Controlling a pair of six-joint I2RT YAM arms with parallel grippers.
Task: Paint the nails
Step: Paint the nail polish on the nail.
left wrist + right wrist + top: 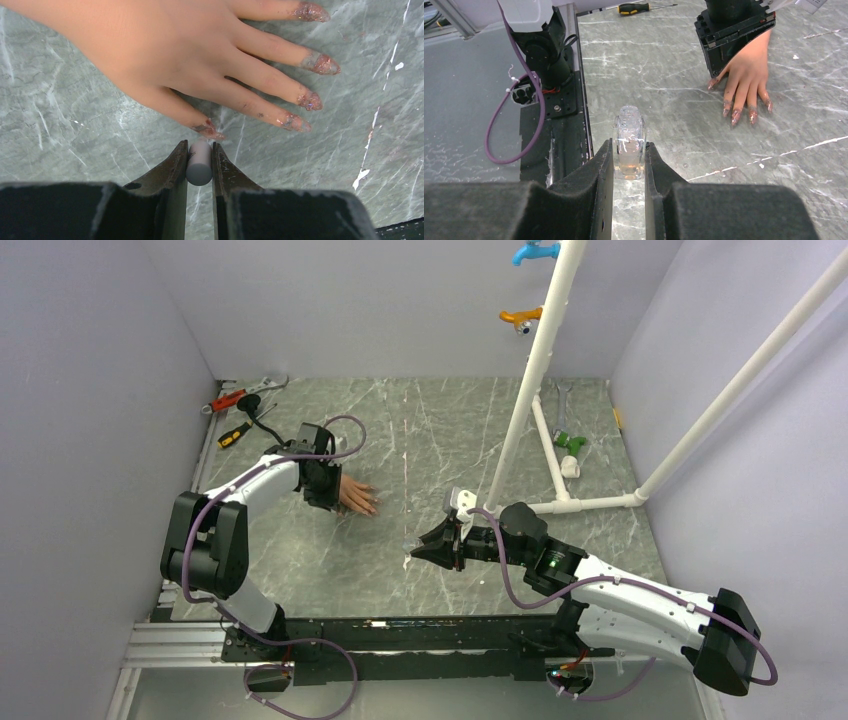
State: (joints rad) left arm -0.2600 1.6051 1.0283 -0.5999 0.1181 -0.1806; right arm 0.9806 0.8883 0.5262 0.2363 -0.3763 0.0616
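Note:
The flesh-coloured mannequin hand (pixel 360 497) lies flat on the marbled table, its fingers spread. The nails (pixel 320 64) show glittery reddish polish, smeared at the tips. My left gripper (pixel 200 145) is shut on a small grey-white cylinder, the brush handle (pixel 199 165). The handle's far end points down just short of the thumb nail (pixel 209 131). The brush tip itself is hidden. My right gripper (pixel 629 145) is shut on the small clear bottle (pixel 629 142), held upright to the right of the hand, with a little amber liquid at its bottom.
A white pipe frame (pixel 525 390) rises behind my right arm. A red-handled wrench (pixel 240 395) and a yellow-black screwdriver (pixel 235 435) lie at the back left. A green and white object (pixel 572 443) rests by the pipe's base. Grey walls enclose three sides.

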